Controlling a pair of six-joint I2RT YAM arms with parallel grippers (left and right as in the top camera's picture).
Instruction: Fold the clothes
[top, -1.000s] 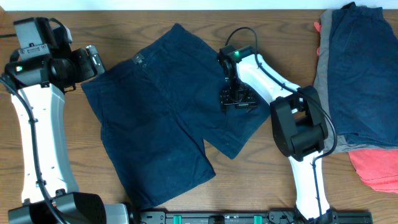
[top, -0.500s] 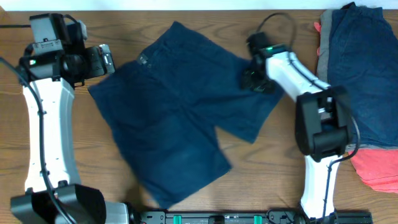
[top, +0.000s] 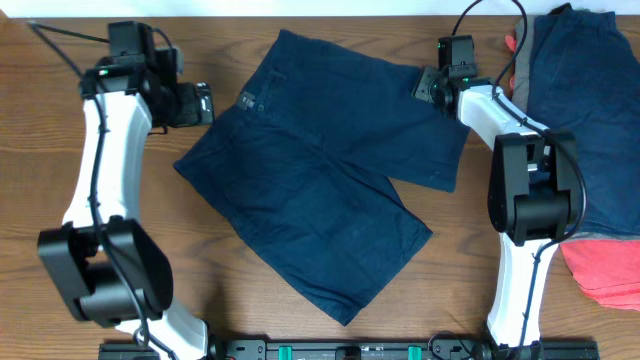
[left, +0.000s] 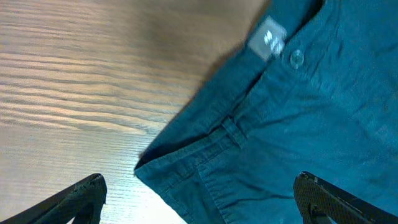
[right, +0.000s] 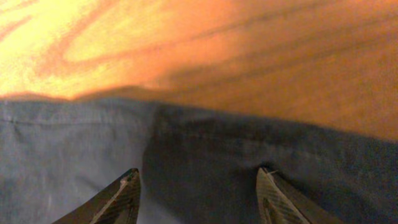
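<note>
Shorts (top: 320, 180) flat, skewed. Left gripper (left: 198, 191) splayed above waistband corner (left: 149, 165), right gripper (right: 198, 186) half open over hem (right: 217, 127); neither grasping. I'd pinch both edges squarely, then fold.

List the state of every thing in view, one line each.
Navy shorts: unfolded, spread flat on the table.
Pile of clothes: stacked at the table's right edge, navy piece on top.
Left hand: open, above the waistband corner of the shorts.
Right hand: half open, over the edge of one leg of the shorts.
</note>
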